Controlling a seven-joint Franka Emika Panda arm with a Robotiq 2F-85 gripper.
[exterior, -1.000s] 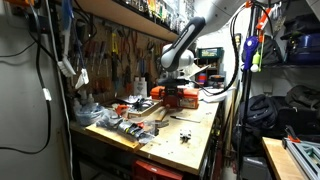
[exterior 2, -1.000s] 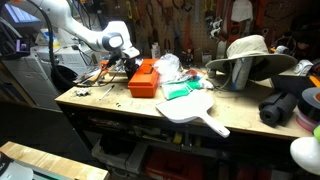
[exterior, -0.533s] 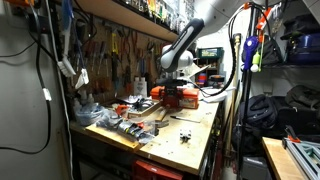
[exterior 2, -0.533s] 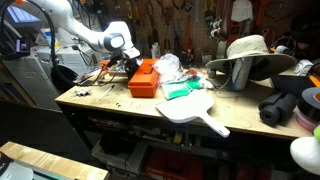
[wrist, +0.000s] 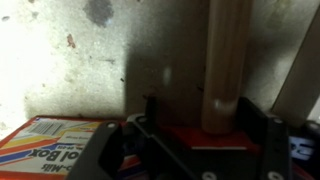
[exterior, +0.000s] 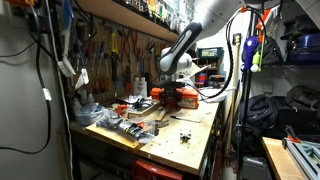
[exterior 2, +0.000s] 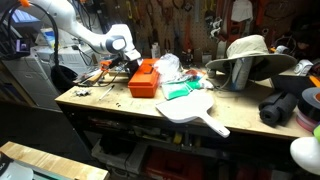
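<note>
Fingers: the fingers (wrist: pixel 108 155) stand apart in the wrist view, dark at the lower left and lower right of the picture, with nothing clamped between them.
Fingers, place: low over the counter, just beside the red toolbox (exterior: pixel 172 97); whether they touch it is too small to tell in both exterior views.
Arm: the white arm (exterior: pixel 186 42) bends down from above to the toolbox.
Red toolbox: it sits on the wooden counter (exterior 2: pixel 112 103), toward the back, and its red side shows in the gap between the fingers in the wrist view.
Wooden handle: a pale round wooden handle (wrist: pixel 222 60) runs from the top of the wrist view down to the toolbox's red side, between the fingers and closer to the right-hand one.
Printed label: a label on the red toolbox with "Box" printed on it lies just beside the left-hand finger.
Nearby, an exterior view: a green item (exterior 2: pixel 181 91) lies just beside the toolbox, a white paddle-shaped board (exterior 2: pixel 196 111) near the front edge, and a straw hat (exterior 2: pixel 250 50) well apart from them.
Counter, an exterior view: small tools and loose parts (exterior: pixel 128 118) are scattered in front of the toolbox.
</note>
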